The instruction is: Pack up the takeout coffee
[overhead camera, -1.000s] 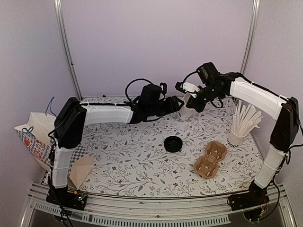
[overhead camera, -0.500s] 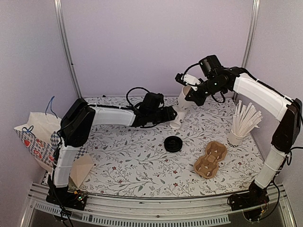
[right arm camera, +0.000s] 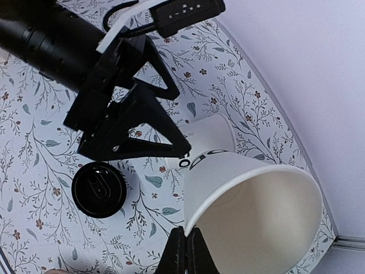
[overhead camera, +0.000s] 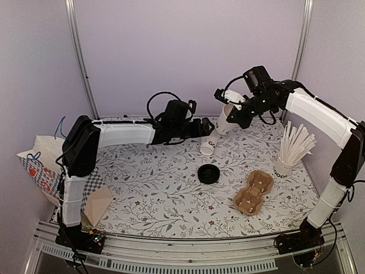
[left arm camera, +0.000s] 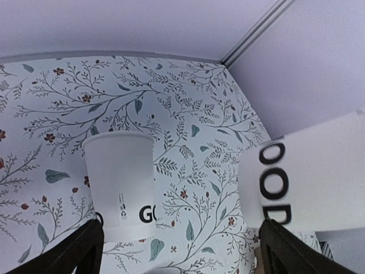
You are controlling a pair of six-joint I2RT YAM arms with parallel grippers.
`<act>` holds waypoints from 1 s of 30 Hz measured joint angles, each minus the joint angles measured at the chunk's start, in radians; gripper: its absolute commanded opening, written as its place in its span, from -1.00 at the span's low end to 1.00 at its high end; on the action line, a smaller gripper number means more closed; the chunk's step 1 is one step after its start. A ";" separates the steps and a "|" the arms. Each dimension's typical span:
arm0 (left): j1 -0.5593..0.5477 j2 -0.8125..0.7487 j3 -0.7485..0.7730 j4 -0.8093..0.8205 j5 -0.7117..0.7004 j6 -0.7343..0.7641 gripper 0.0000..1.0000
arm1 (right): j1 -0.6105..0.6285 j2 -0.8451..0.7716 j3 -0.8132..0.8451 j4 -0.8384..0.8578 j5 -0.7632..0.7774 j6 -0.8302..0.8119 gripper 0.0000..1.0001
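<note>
**Lilac booth, floral table: two white cups apart, lid on neither**

Pale lilac walls enclose a floral tablecloth (overhead camera: 148,188), and both arms reach to its far side. The left arm (overhead camera: 122,136) stretches low across the cloth. The right arm (overhead camera: 313,114) arches over from the other side.

The left gripper (left arm camera: 179,228) has its fingers spread wide. A cup (overhead camera: 207,146), white paper with dark lettering, lies on its side on the cloth just ahead of it, its lower part between the two fingertips. Whether either finger touches it cannot be told.

The right gripper (right arm camera: 185,234) is higher and just beyond the left one. Its fingers are pinched together on the rim of a lifted cup (overhead camera: 224,121), a twin of the first. This cup hangs tilted in the air above and beside the lying cup, and its open mouth faces the right wrist camera.

A patterned gift bag (overhead camera: 43,165) stands well behind the left gripper, off the table edge by the left arm's shoulder. A brown pulp cup carrier (overhead camera: 254,193) lies well apart from both grippers, toward the right arm's base. A cup of white sticks (overhead camera: 284,165) stands under the right arm's forearm.

The black lid (overhead camera: 209,173) lies alone on the cloth, near the lying cup on the left gripper's near side. With the lid on neither cup, the views do not show which one is the takeout coffee.
</note>
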 measured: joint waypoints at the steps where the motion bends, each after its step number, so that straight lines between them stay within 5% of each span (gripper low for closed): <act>1: 0.008 0.010 0.028 -0.023 0.011 0.024 0.99 | 0.000 -0.017 -0.012 -0.002 0.001 -0.001 -1.00; 11: 0.092 0.231 0.339 -0.275 0.090 0.219 0.99 | 0.000 -0.192 -0.170 -0.016 0.033 -0.025 -1.00; 21: 0.093 0.369 0.395 -0.335 0.179 0.234 0.99 | -0.016 -0.007 -0.153 -0.035 0.151 -0.021 -1.00; 30: 0.091 0.373 0.399 -0.330 0.249 0.224 0.76 | -0.142 0.123 -0.055 -0.033 0.174 -0.008 -1.00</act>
